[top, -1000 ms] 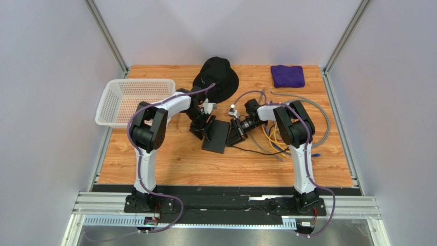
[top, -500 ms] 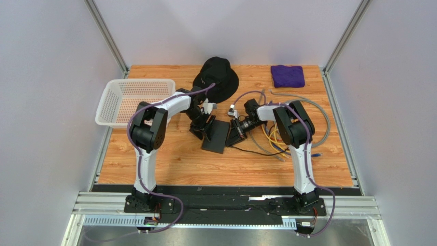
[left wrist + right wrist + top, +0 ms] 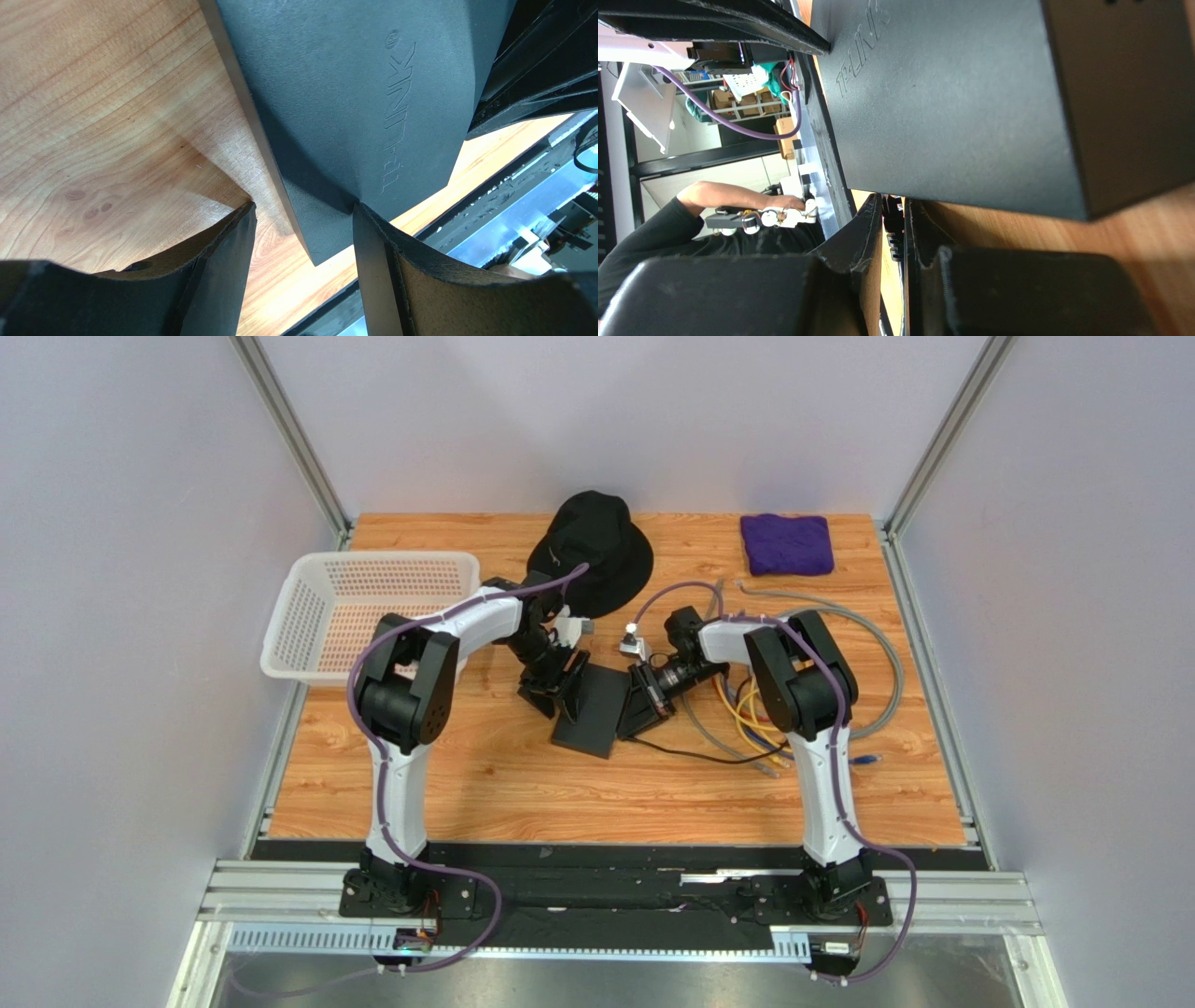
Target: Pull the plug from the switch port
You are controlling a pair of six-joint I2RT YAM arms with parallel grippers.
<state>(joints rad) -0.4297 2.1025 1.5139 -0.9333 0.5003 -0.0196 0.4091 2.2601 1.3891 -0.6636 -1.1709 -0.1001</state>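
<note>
The switch [image 3: 592, 709] lies mid-table, its long axis roughly twelve to six. At its three o'clock edge sits the nearer right gripper [image 3: 644, 696], fingers pinched almost together on something small and dark, seemingly the plug [image 3: 893, 227]. At nine o'clock the left gripper [image 3: 302, 213] straddles a corner, fingers apart.

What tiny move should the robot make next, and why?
Probably draw the right gripper straight back from the switch: it looks closed on something dark, likely the plug, at the switch's edge, while the left gripper straddles another corner.
</note>
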